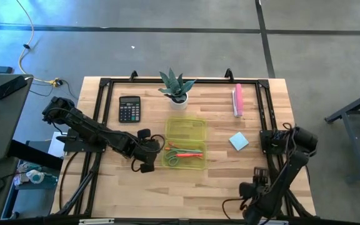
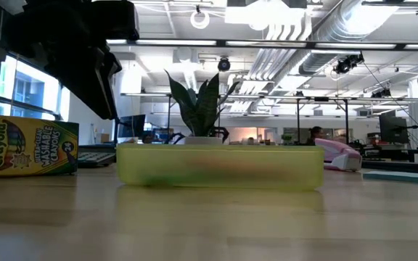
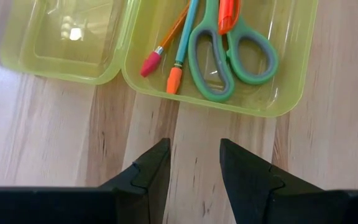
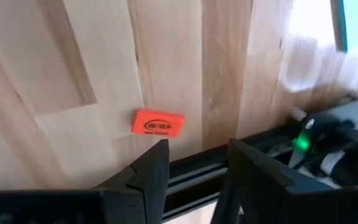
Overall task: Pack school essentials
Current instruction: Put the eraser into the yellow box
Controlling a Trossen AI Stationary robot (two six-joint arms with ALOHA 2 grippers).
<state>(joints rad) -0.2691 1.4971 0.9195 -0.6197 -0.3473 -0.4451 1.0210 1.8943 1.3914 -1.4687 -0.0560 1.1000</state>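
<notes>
A yellow-green clear case [image 1: 184, 156] lies open on the table, its lid [image 1: 185, 130] folded out toward the far edge. Inside lie green-handled scissors [image 3: 229, 59], an orange pen [image 3: 227, 14], a green pen [image 3: 183, 43] and a thin pencil [image 3: 160, 50]. My left gripper [image 3: 194, 168] is open, hovering over bare wood just left of the case [image 3: 272, 106]. The crayon box [image 2: 27, 148] stands on the table below the left arm. The light-blue notepad [image 1: 239, 141] lies flat right of the case. My right gripper [image 4: 197, 162] is open near the right frame rail, beside a small red piece [image 4: 158, 124].
A black calculator [image 1: 129, 108], a potted plant [image 1: 177, 90] and a long pink bar [image 1: 237, 100] sit toward the far edge. A black metal frame [image 1: 264, 106] runs around the table top. Bare wood lies between the case and the near edge.
</notes>
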